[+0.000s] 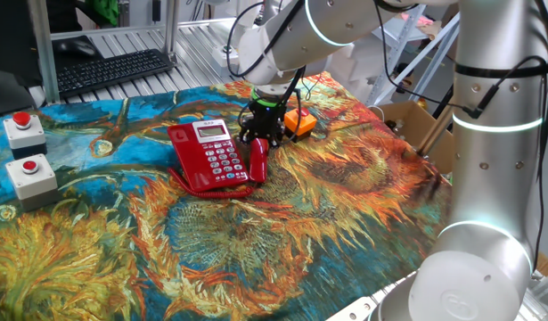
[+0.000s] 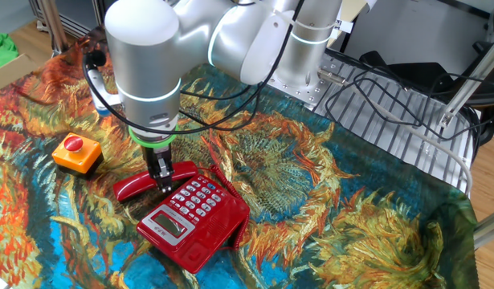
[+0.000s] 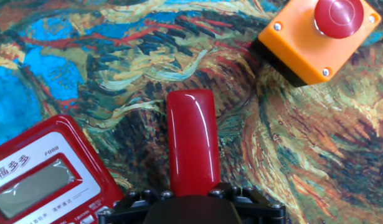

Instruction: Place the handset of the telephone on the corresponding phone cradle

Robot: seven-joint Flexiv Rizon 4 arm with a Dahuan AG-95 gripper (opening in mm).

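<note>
Red and glossy, the handset (image 3: 192, 140) lies flat on the painted cloth (image 1: 327, 223), just beside the telephone (image 1: 209, 152) at its 3 o'clock in the one fixed view, off the phone cradle (image 2: 222, 189); its rounded end catches a bright streak of light in the hand view. Our gripper (image 1: 260, 132) points straight down over it, and the fingers look to straddle the bar, but we cannot tell whether they have pinched it or stand slightly apart from its sides. We judge the slick plastic could slip or pivot if the grip sits off-centre, tipping one end down on the lift. The red cord (image 1: 202, 185), looped at the phone's 6 o'clock, could drag the base. The orange button box (image 3: 312, 37), near the handset's 1 o'clock in the hand view, could be bumped.
</note>
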